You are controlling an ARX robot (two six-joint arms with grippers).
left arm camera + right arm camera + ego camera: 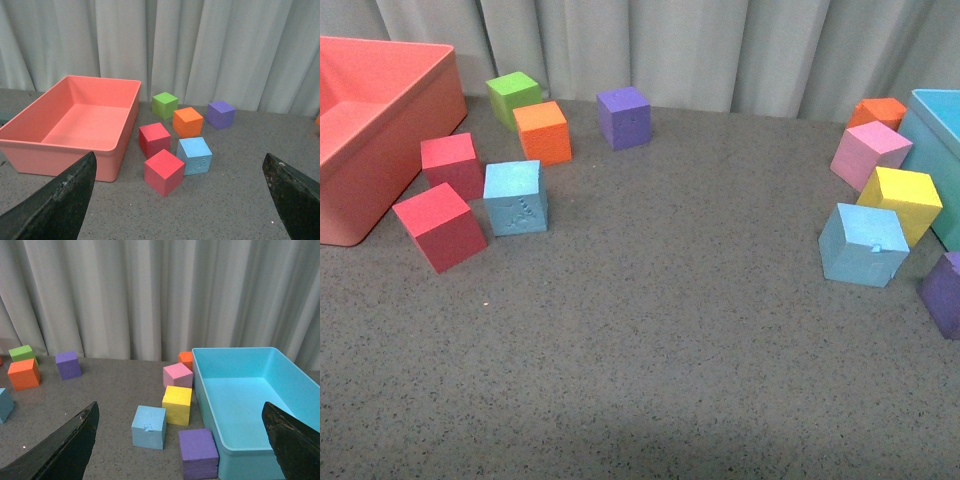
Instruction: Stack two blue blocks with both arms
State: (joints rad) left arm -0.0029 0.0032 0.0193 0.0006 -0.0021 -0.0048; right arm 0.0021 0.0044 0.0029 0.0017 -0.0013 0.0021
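Observation:
One blue block (516, 197) with embossed relief sits on the left of the grey table, to the right of two red cubes; the left wrist view shows it too (194, 155). The other blue block (863, 245), with a small edge notch, lies on the right beside a yellow cube, and it appears in the right wrist view (149, 426). Neither arm appears in the front view. My left gripper (180, 200) is open, well back from its block. My right gripper (180, 440) is open too, with its block lying ahead between the fingers' lines, untouched.
A salmon bin (415, 100) stands far left, a turquoise bin (932, 125) far right. Red cubes (439, 226), green (514, 98), orange (542, 132) and purple (624, 117) cubes are on the left. Pink (870, 152), yellow (901, 201), orange and purple (946, 293) cubes crowd the right.

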